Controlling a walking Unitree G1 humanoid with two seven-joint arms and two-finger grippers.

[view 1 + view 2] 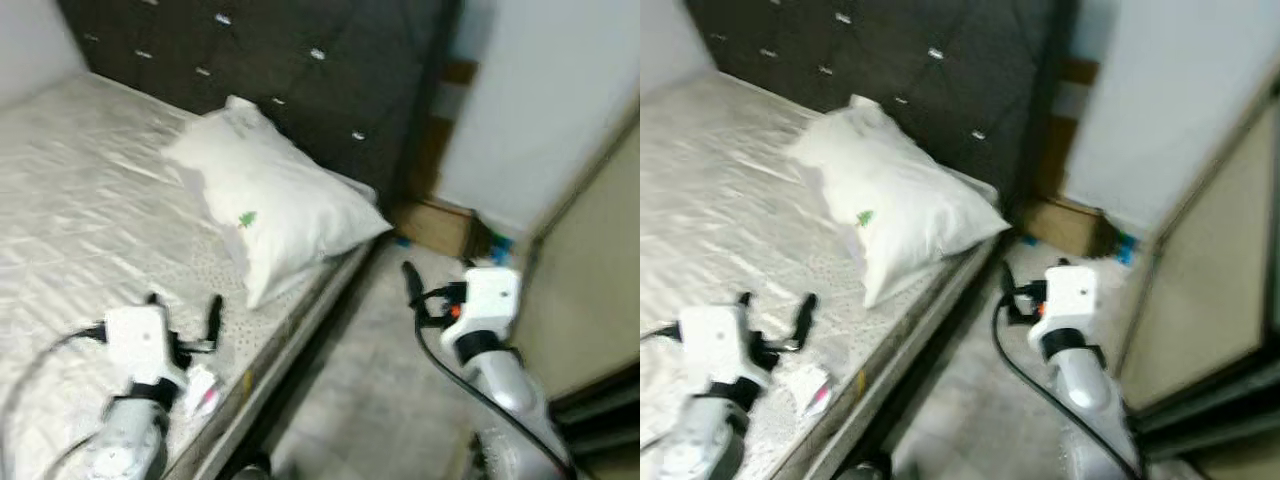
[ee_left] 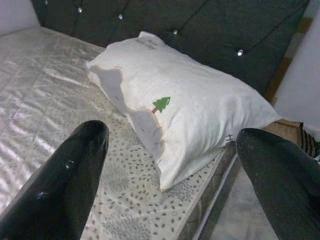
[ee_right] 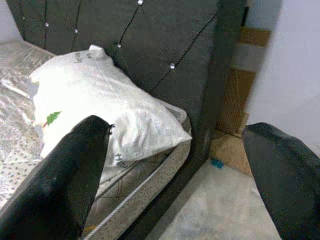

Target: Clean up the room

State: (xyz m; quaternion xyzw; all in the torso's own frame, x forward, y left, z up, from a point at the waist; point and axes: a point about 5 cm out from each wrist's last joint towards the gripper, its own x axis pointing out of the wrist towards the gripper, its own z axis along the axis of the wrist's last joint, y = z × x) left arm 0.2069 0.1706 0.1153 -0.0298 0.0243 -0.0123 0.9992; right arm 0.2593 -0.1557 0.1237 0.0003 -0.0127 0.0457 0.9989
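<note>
**Both grippers open beside the bed**

At the lower left of the frame the left gripper (image 1: 183, 312) hangs over the bare mattress (image 1: 70, 190), fingers spread apart and holding nothing. A small white wrapper (image 1: 201, 389) lies on the mattress just beside its wrist. In the centre a white pillow (image 1: 270, 200) leans against the dark headboard (image 1: 300, 70), near the mattress edge. At the lower right the right gripper (image 3: 175, 165) hovers over the floor (image 1: 370, 380), fingers wide apart, empty. A cardboard box (image 1: 435, 225) sits beyond it by the wall.

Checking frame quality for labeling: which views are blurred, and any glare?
Both eye views are motion-blurred, with smeared edges on the pillow and headboard. The left wrist view is sharper: the pillow's tree print reads clearly, though the near fingers are soft. The right wrist view is mildly soft. Sheen on the mattress; no harsh glare.
</note>
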